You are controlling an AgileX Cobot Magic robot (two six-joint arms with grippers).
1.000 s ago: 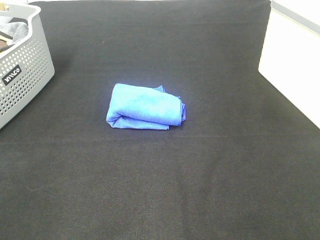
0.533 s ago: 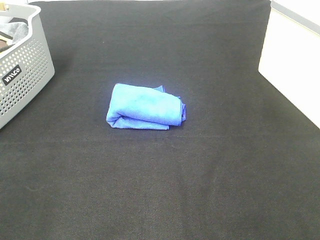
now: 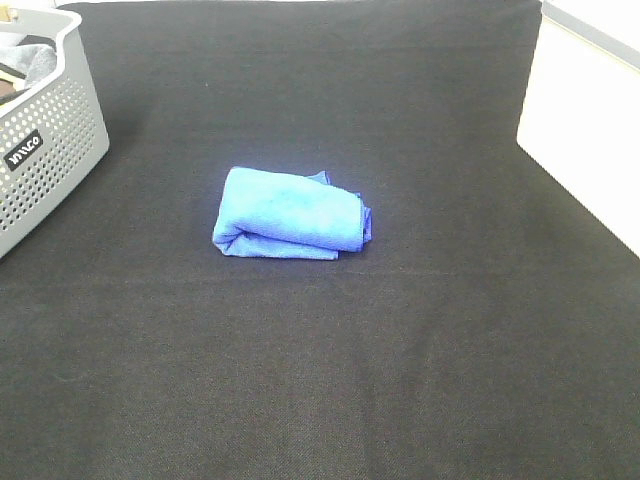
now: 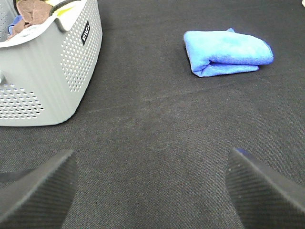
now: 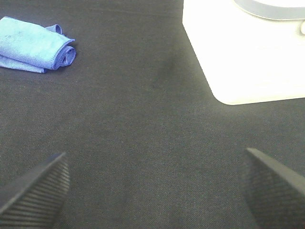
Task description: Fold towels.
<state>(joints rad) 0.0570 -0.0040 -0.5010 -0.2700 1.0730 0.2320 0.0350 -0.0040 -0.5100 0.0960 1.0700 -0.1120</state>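
I note the basket (image 3: 45, 150) label is unreadable; only the left wrist view shows brown cloth (image 4: 28, 16) inside. Folded towel (image 3: 290, 213) lies mid-table; left gripper (image 4: 152, 188) and right gripper (image 5: 155, 188) both spread, empty.

Light was even and diffuse, with no hard shadows; only a faint dark edge lay under the towel (image 3: 290, 213) and beside the basket (image 3: 48, 150). The white surface (image 3: 585, 130) at the right was blown out to glare, its detail lost. The black cloth (image 3: 330, 380) showed grainy noise. In both wrist views the near fingertips (image 4: 40, 188) looked soft and oversized.
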